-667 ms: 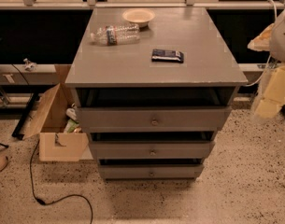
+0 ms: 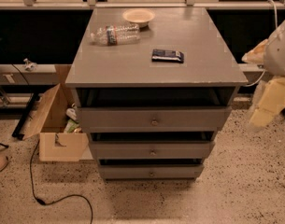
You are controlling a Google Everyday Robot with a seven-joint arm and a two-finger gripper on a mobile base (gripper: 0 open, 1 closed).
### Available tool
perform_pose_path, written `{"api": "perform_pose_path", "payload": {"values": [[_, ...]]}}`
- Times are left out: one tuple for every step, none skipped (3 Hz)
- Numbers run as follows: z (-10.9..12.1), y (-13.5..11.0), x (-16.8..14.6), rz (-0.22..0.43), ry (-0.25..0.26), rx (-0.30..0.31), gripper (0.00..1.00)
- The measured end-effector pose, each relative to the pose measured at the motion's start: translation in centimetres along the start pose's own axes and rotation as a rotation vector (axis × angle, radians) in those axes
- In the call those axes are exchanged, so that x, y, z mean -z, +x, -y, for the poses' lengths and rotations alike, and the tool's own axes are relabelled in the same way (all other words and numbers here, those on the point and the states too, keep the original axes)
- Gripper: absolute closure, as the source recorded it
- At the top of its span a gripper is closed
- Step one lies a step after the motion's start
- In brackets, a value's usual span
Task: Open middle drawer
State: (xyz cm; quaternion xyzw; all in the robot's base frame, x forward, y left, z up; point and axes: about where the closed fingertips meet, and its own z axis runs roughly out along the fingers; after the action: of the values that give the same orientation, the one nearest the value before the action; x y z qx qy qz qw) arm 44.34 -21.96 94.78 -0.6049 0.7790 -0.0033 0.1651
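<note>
The grey cabinet (image 2: pixel 132 64) has three drawers stacked in its front. The middle drawer (image 2: pixel 128 150) is a wide, shallow grey front with a small round metal knob (image 2: pixel 153 152) at its centre. A dark gap shows above it. The top drawer (image 2: pixel 109 119) with a larger knob is above, the lowest drawer (image 2: pixel 128 172) below. My gripper (image 2: pixel 266 108) is a blurred pale shape at the right edge, to the right of the cabinet and well apart from the knob.
On the cabinet top lie a plastic bottle (image 2: pixel 115 33) on its side, a small bowl (image 2: pixel 138 16) and a dark flat packet (image 2: pixel 167 55). An open cardboard box (image 2: pixel 55 125) stands on the floor at the left. A black cable (image 2: pixel 53 197) trails on the speckled floor.
The view has not shifted. My arm at the right edge has moved a little. The drawers look unchanged.
</note>
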Motion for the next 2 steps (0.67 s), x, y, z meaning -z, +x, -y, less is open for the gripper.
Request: {"api": "perform_pose_path", "payload": {"values": [[-0.9,1.9,-5.4,0.073,-0.088,-0.030,0.00],[-3.2,3.3,-11.1,0.148,-0.163,-0.075,0.00]]}}
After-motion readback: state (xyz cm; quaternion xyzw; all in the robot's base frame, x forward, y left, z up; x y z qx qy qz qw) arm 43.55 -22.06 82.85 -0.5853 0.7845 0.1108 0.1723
